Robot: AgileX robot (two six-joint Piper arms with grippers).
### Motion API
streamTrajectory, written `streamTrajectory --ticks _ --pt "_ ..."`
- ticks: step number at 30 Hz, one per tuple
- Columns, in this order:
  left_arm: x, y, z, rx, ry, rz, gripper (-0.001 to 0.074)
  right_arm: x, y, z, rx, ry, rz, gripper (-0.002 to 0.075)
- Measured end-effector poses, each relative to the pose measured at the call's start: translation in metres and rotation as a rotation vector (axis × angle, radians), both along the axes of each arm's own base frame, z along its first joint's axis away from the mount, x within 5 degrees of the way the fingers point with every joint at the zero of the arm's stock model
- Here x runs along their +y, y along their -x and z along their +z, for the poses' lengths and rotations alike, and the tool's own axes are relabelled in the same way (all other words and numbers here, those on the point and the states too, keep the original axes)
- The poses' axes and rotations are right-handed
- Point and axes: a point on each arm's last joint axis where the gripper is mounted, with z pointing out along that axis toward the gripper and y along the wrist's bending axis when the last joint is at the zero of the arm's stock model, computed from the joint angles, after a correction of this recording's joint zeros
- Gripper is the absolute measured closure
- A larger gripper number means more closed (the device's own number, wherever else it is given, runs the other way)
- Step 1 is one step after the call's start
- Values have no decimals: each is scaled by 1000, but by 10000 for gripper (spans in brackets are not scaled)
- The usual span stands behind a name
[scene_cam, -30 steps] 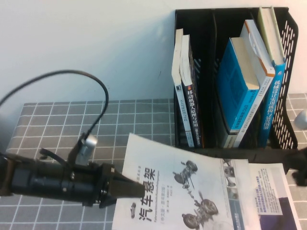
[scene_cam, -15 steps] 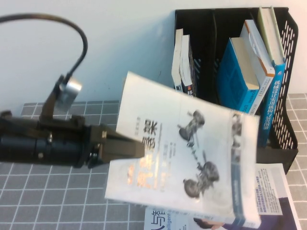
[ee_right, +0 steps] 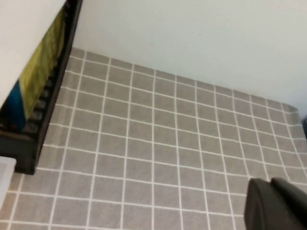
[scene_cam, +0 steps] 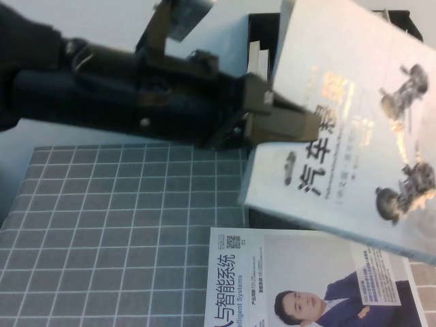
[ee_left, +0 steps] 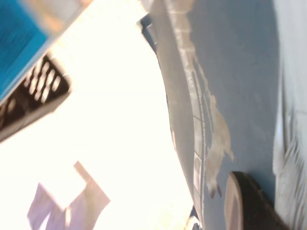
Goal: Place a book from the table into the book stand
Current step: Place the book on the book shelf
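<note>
The left arm reaches in from the left edge of the high view, raised well above the table (scene_cam: pixel 122 225) and stretched nearly level toward the right. Its left gripper (scene_cam: pixel 300 126) has its fingers clamped on the left edge of the book (scene_cam: pixel 354 129), which hangs in the air, tilted, with its cover facing the camera. The book covers most of the book stand (scene_cam: pixel 262 34); only the stand's upper corners and the tops of a couple of shelved books show, and the book's right side runs out of view. Below, a white book with a suited man (scene_cam: pixel 306 279) lies flat on the table, cut off at the bottom edge. The right gripper (ee_right: pixel 276 206) shows only as a dark tip high over the table in the right wrist view, and I cannot tell its state.
</note>
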Motion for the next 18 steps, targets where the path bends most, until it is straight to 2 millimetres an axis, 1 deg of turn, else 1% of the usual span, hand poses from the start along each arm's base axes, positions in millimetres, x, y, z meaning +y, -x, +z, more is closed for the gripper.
streamTrajectory --ticks 3,5,7,11,12,14,18 --pt "-23 -9 20 -33 -9 -3 622 -5 12 3 6 2 -46 729" --pt "-38 -22 29 -41 -26 21 622 -8 18 3 26 7 -71 729" --pt "-48 -36 35 -44 -45 57 622 -10 21 1 47 10 -90 729" --pt "-63 -73 40 -27 -90 175 622 -11 25 0 69 5 -105 729" --pt "-64 -79 45 -34 -88 204 622 -10 25 0 70 -2 -104 729" --pt "-68 -94 48 -24 -101 261 622 -8 25 -1 77 -29 -96 729" --pt "-74 -107 49 7 -144 344 622 -5 25 -3 87 -75 -78 729"
